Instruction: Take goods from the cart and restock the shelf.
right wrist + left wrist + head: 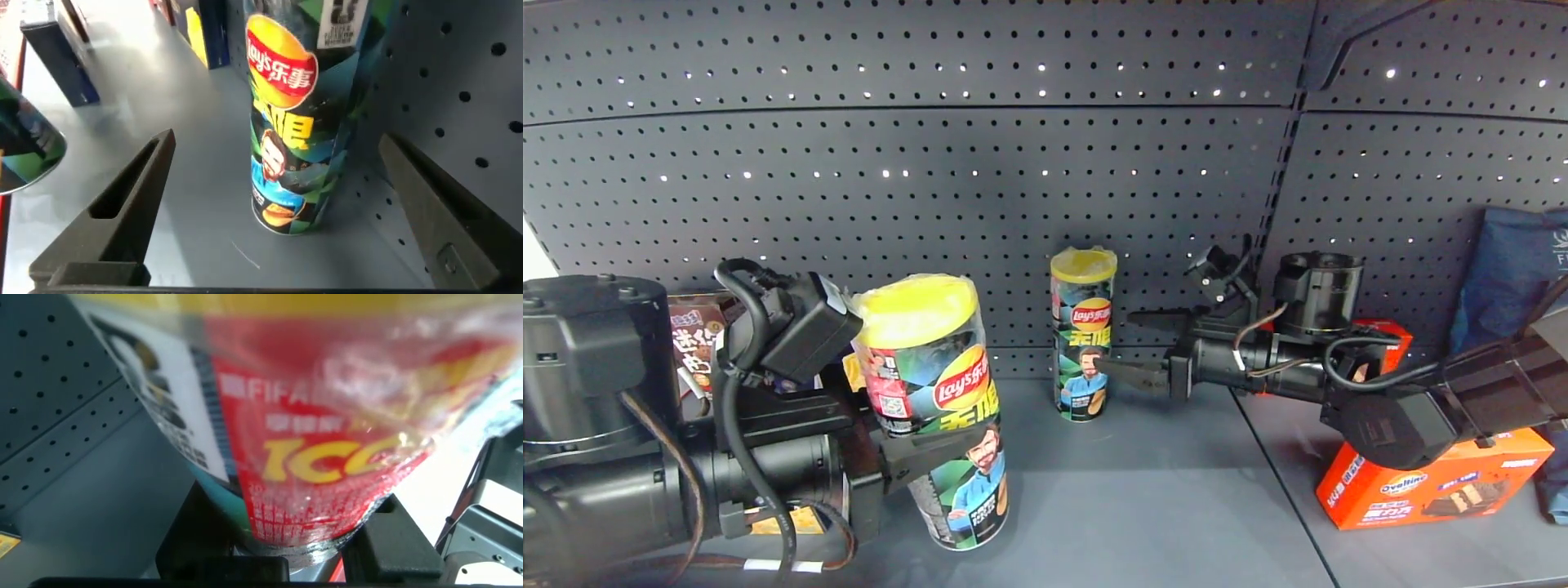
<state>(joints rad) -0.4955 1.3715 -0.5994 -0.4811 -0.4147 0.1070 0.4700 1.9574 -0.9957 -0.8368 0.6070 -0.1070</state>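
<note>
Head view: the left hand [935, 445] is clamped round a yellow-lidded chip can [927, 376], slightly tilted, near the front of the shelf [1143, 506]. A second can [1082, 343] stands upright at the back by the pegboard, with the right hand [1123, 347] just beside it, fingers apart. An orange box [1429, 482] lies on the right.

Left wrist view: the chip can [310, 441] sits between dark fingers [392, 547].

Right wrist view: the second can [290, 131] stands between the spread fingers [122, 212], untouched.
</note>
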